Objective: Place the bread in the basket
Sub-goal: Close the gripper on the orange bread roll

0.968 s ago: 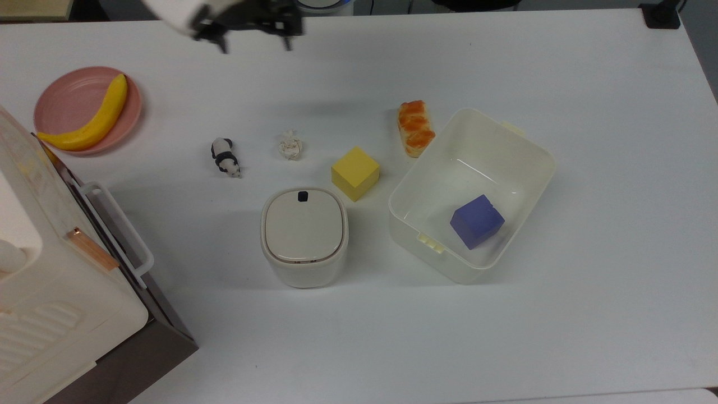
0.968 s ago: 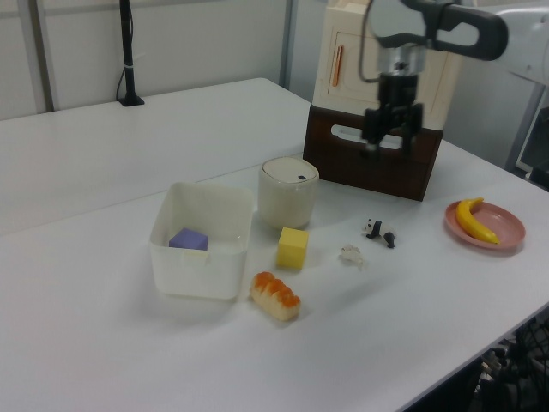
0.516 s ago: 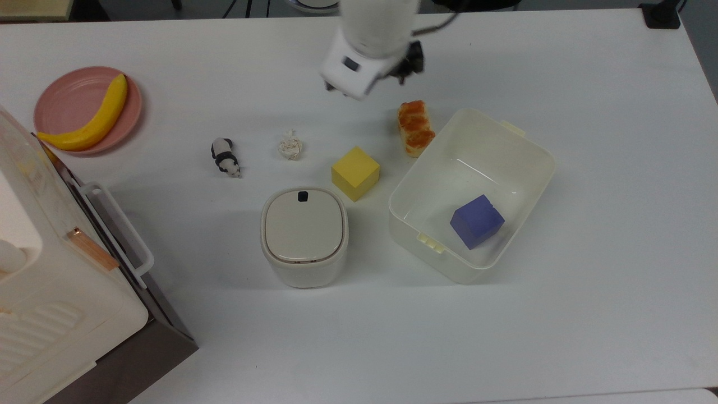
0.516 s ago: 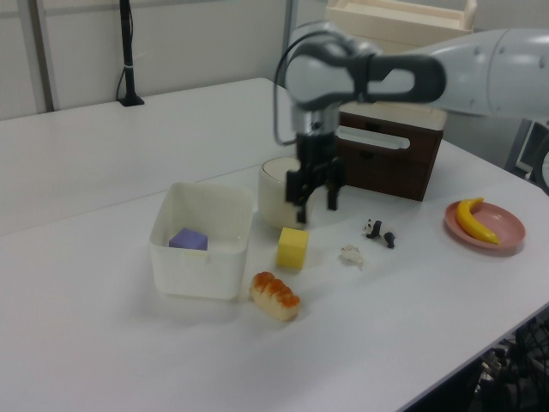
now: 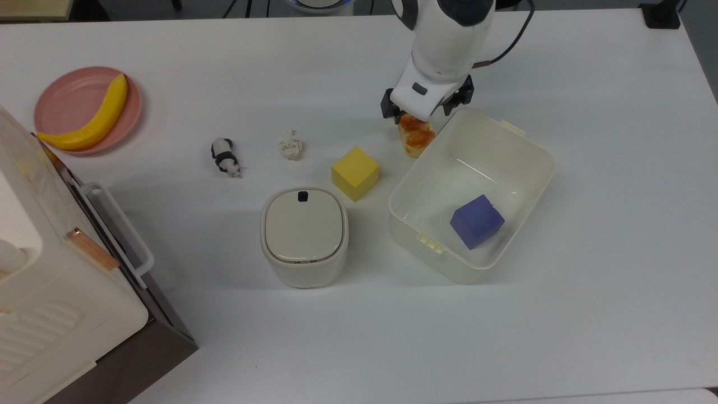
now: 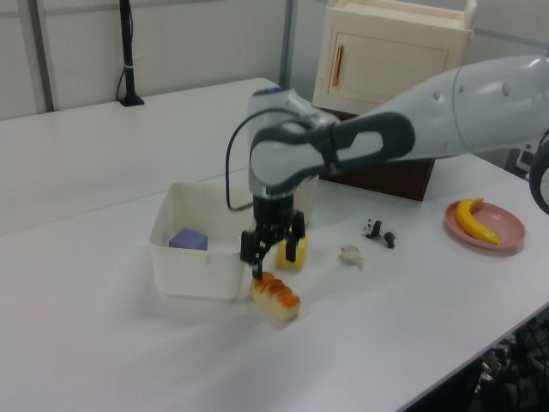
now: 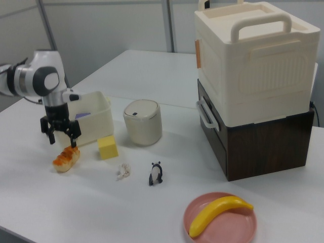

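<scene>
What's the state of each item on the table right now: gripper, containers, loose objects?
gripper: open, just above one end of the bread
bread: lying on the table beside the basket, not gripped
basket: open, holds a purple cube
purple cube: inside the basket
lidded bin: lid shut
yellow cube: on the table
banana: on the pink plate
panda figure: upright
paper wad: crumpled
</scene>
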Tool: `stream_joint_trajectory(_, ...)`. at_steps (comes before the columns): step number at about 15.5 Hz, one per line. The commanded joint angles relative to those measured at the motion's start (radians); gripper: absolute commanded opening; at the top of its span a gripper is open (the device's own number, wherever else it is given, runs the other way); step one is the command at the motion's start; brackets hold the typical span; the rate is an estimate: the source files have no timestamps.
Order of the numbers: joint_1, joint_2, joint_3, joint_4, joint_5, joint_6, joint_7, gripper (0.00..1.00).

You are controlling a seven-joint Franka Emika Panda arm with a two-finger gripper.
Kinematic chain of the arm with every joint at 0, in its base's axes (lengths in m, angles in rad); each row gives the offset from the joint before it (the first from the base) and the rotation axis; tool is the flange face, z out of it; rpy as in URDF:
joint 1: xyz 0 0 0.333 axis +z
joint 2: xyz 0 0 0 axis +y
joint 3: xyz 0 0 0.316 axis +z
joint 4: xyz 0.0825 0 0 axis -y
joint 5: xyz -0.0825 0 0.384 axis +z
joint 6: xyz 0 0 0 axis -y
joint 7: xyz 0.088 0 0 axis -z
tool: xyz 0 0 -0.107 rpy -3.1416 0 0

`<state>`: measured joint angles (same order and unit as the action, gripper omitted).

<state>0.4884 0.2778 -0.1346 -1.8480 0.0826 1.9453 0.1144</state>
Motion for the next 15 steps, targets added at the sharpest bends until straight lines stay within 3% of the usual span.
stream_joint_trajectory(1,0.062,0.064,-0.020,-0.046,0.019,0.092,0.011,1.00)
stream_joint_trajectory(3,0.064,0.121,-0.020,-0.040,0.017,0.122,0.010,0.99)
stream_joint_trajectory(4,0.065,0.138,-0.020,-0.039,0.014,0.135,0.004,0.92)
stream_joint_trajectory(7,0.067,0.132,-0.022,-0.040,0.008,0.123,-0.031,0.60)
stream_joint_trajectory(9,0.064,0.117,-0.022,-0.037,0.008,0.086,-0.083,0.31)
stream_joint_trajectory(10,0.058,0.098,-0.022,-0.037,0.006,0.063,-0.105,0.23)
stream_joint_trajectory(12,0.050,0.052,-0.025,-0.034,0.008,0.005,-0.142,0.14)
stream_joint_trajectory(15,0.019,-0.025,-0.027,0.005,0.014,-0.113,-0.174,0.13)
